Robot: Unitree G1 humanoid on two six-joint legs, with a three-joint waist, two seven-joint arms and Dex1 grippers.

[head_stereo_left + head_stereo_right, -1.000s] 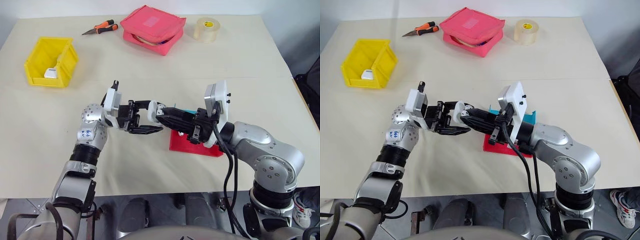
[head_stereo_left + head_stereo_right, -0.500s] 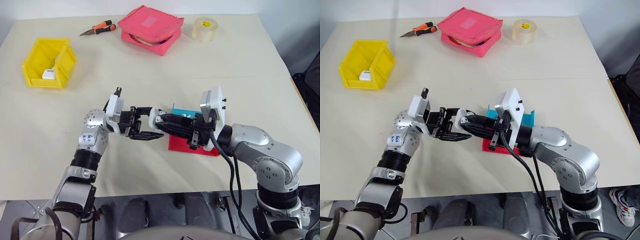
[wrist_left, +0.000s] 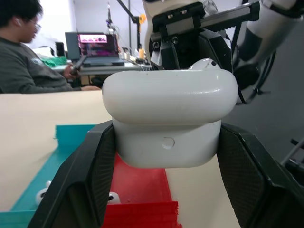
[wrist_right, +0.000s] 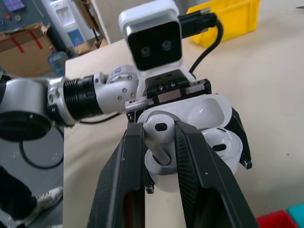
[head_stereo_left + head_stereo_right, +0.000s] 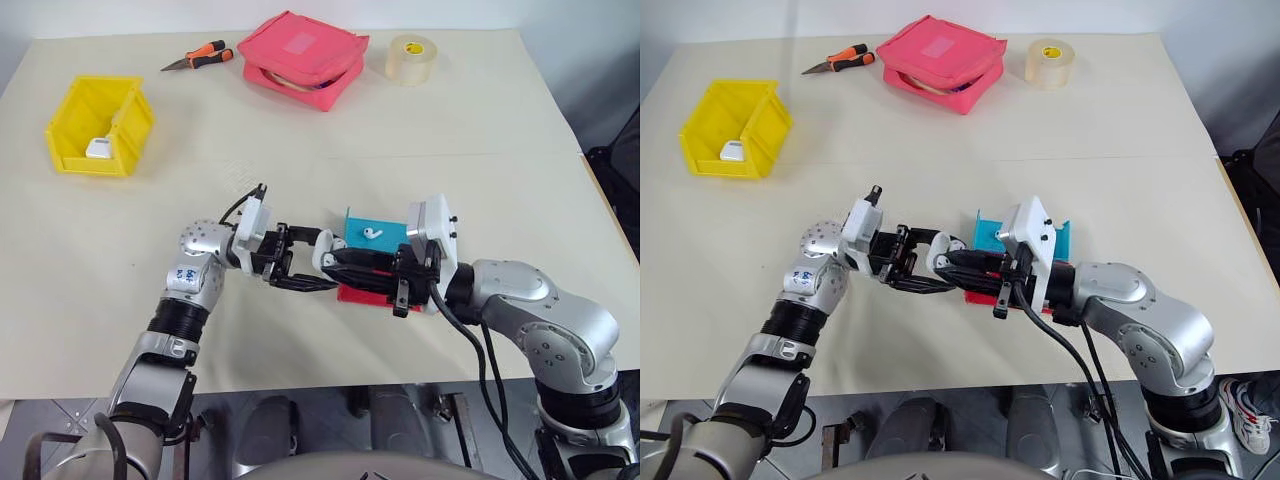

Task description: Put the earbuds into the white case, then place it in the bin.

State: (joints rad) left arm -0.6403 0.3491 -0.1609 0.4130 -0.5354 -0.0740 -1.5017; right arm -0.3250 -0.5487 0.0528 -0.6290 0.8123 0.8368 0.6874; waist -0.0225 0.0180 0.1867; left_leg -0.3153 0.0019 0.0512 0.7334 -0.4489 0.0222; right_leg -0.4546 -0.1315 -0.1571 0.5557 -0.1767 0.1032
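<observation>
A broad beige table (image 5: 480, 110) carries the whole work, with orange-handled pliers (image 5: 196, 55), a pink zipped fabric pouch (image 5: 304, 56) and a roll of clear tape (image 5: 416, 57) parked along its far edge, well out of the way. At the far left, the bright yellow plastic bin (image 5: 98, 124) is kept well apart from the arms, its cut-down front open for the final drop; a small white item already lies inside. Toward the middle, the glossy white rounded hinged case (image 3: 170, 116) is clamped by its base in the left gripper (image 5: 300, 268) and held level with the lid swung back, so the sockets are offered sideways. Against it, a tiny glossy white earbud (image 4: 158, 131) is pinched in the right gripper (image 4: 160, 151), stem toward an open socket; another earbud appears already seated. Behind, a loose earbud (image 5: 373, 232) is left in the flat blue tray (image 5: 362, 223), beside the red tray (image 5: 362, 294).
</observation>
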